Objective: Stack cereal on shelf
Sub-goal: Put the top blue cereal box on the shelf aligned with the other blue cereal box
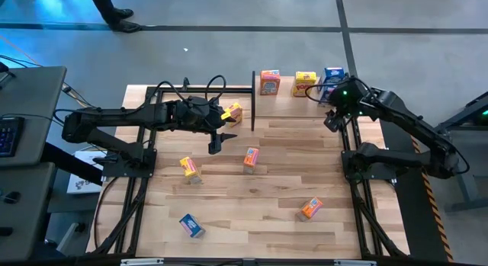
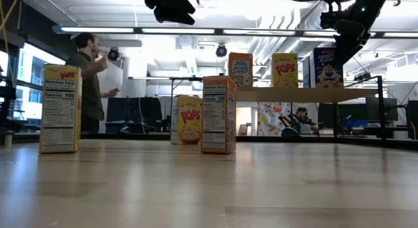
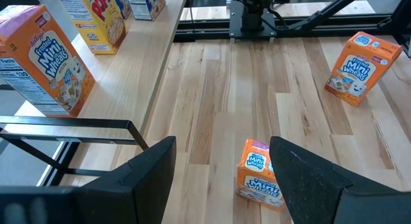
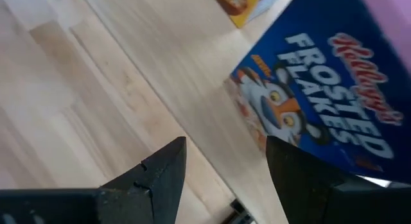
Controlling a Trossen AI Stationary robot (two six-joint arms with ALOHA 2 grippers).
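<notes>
The shelf [image 1: 287, 91] stands at the table's far edge with four upright cereal boxes on it: orange [image 1: 270, 81], yellow [image 1: 305, 83], two blue [image 1: 332, 78]. My left gripper [image 1: 217, 141] is open and empty, above the table and left of an upright orange box [image 1: 251, 157], which shows between its fingers in the left wrist view [image 3: 260, 172]. My right gripper [image 1: 333, 120] is open and empty just in front of the shelf's right end, close to the blue boxes [image 4: 321, 108]. A yellow box [image 1: 232, 112] stands on the table beside the shelf's left end.
More boxes are on the table: yellow [image 1: 190, 168] at the left, blue [image 1: 191, 225] at the near left, orange [image 1: 310, 209] at the near right. The shelf's black posts [image 1: 253, 98] stand near my left arm. A person [image 2: 88, 78] stands in the room beyond.
</notes>
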